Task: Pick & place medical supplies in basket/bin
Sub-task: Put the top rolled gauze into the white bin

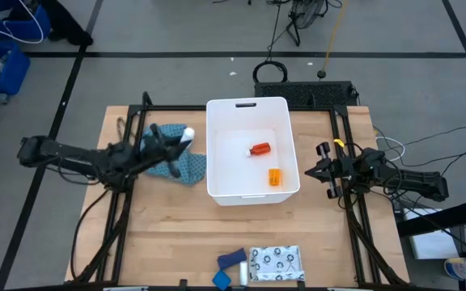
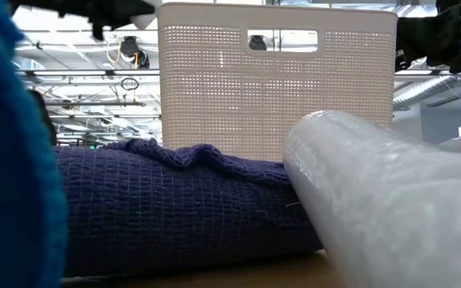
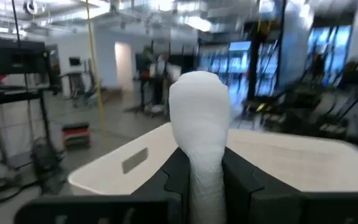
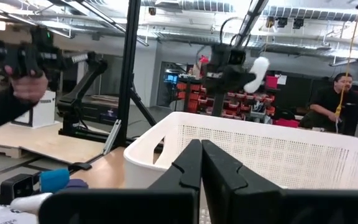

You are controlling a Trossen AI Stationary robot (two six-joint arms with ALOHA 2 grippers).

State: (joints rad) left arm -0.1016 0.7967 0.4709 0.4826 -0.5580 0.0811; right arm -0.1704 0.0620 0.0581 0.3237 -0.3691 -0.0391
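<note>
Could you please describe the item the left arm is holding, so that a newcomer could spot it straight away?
Start at the large white bin in the table's middle, then look just past its left wall, above the teal cloth. There the left gripper has its jaws closed on a white roll, the only supply held off the table.

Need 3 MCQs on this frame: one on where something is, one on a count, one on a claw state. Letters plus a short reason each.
1. Where is the left claw?
A. beside the tub's left wall, above the teal cloth
B. inside the tub
C. at the table's near edge

2. How many items lie in the white tub?
A. none
B. two
C. four

3. What state is the left claw in?
A. open, empty
B. shut on a white tube
C. shut on the cloth

Key: 1 A, the high view shows it over the teal cloth, left of the tub. 2 B, only the red bottle and the orange pill bottle lie inside. 3 B, the left wrist view shows the white tube between its fingers.
</note>
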